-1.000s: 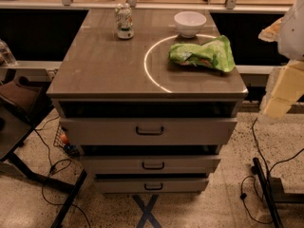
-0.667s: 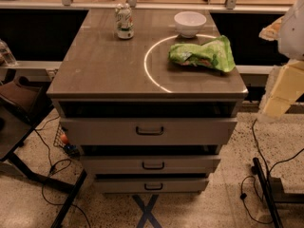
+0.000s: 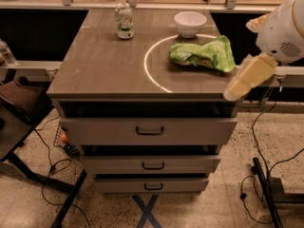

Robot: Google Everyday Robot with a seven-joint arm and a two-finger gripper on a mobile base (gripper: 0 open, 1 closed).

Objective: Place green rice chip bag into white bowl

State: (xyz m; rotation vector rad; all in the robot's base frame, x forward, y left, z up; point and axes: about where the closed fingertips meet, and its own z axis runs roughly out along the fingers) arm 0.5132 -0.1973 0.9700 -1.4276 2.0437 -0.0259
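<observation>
The green rice chip bag (image 3: 204, 55) lies flat and wrinkled on the right side of the brown cabinet top (image 3: 99, 70). The white bowl (image 3: 190, 23) stands upright just behind it, towards the back, a small gap apart and empty. My gripper is in view. It shows at the right edge: a white rounded body (image 3: 285, 30) and cream fingers (image 3: 249, 75) that reach down over the cabinet's right front corner, right of the bag.
A green-and-white drink can (image 3: 124, 21) stands at the back left of the top. A bright ring of light (image 3: 148, 63) curves on the surface left of the bag. Three drawers (image 3: 149, 130) stand slightly open below. A dark chair (image 3: 19, 101) and floor cables (image 3: 57, 170) are at left.
My arm has swung further leftwards, and its cream fingers now overlap the cabinet's right front corner. The bag, bowl and can have not moved.
</observation>
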